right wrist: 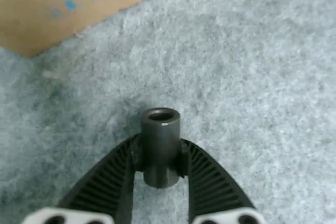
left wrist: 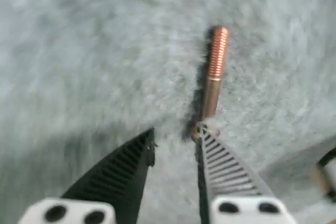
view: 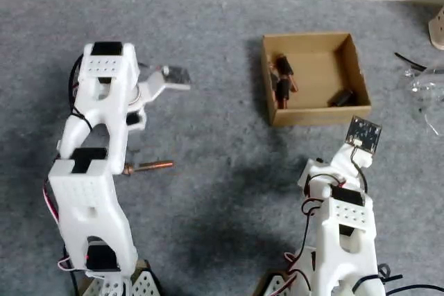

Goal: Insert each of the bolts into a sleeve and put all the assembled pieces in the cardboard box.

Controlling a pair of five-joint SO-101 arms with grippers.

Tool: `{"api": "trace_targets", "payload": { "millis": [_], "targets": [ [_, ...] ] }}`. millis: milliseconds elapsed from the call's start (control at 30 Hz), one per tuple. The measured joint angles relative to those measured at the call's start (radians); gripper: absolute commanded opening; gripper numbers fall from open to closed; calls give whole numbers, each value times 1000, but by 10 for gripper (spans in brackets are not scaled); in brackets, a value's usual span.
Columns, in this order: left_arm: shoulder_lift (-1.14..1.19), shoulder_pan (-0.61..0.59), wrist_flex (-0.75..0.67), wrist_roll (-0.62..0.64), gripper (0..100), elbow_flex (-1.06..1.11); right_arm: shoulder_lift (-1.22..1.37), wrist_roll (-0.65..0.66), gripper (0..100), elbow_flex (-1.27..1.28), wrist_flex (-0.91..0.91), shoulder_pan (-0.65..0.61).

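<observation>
Lying flat at centre left of the high view: bolt [left wrist: 214, 74], loose on carpet [view: 222, 67], probably awaiting pickup. Left gripper [left wrist: 176, 132] about half open, holding nothing, one fingertip touching bolt head. Right gripper [right wrist: 160, 153] clamped on sleeve [right wrist: 159, 142], open end clear of fingers, seemingly ready for insertion. Cardboard box [view: 319, 116] upper right of centre, assembled pieces [view: 283, 77] inside.

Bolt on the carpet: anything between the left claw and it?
Nothing visible. The left claw is open over the grey carpet, and the bolt lies bare with its head end right at the claw's tip.
</observation>
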Motion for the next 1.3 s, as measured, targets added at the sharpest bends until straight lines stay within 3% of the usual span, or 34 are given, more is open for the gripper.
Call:
{"api": "trace_targets", "payload": {
  "millis": [167,433,600,667,833,1167,1300],
  "targets": [
    [-127,14,0,557,133,-5,0,0,4,0,0,0],
    [-167,77,0,1702,133,77,0,0,4,0,0,0],
    [-167,81,0,2082,137,249,0,0,4,0,0,0],
    [-167,83,0,2162,137,290,0,0,4,0,0,0],
    [-167,84,-9,2203,137,316,0,8,4,0,0,0],
    [-170,55,-281,2211,137,471,0,71,4,0,-3,0],
    [-169,55,-325,2211,137,519,0,72,4,0,-3,0]
  ]
}}
